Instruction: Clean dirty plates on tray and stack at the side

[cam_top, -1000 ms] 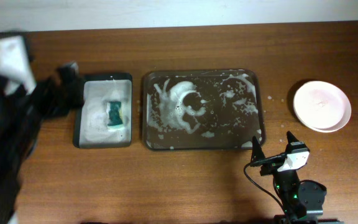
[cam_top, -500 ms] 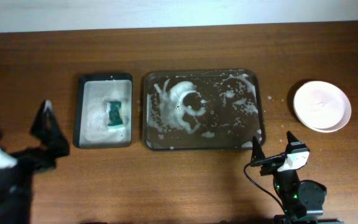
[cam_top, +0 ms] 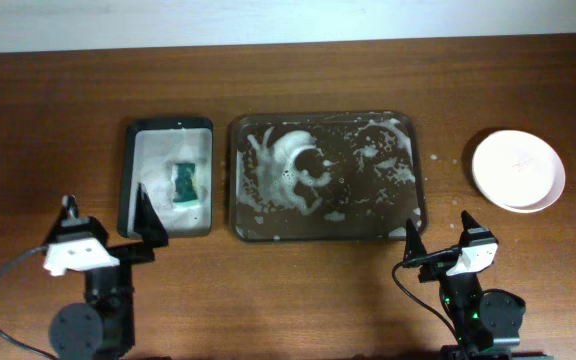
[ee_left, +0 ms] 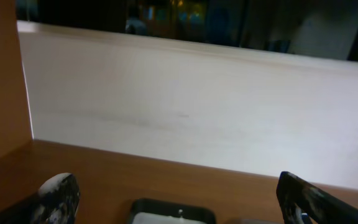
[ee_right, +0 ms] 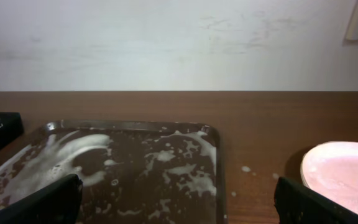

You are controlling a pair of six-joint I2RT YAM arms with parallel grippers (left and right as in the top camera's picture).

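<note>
Found plates [cam_top: 518,170] stacked on worktop [cam_top: 318,80] right of foamy tray [cam_top: 328,237]; saw none left on it. Noted left pincer [cam_top: 107,205] and right pincer [cam_top: 438,228] spread, empty, only the right parked at front edge, the left still moving. Judged cleaning complete, hence nothing gripped.

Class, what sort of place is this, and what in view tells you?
Probably a robot dishwashing test bench, not a kitchen: a foamy dark brown rectangular tray, a green sponge in a smaller black tray, and pale round plates.
</note>
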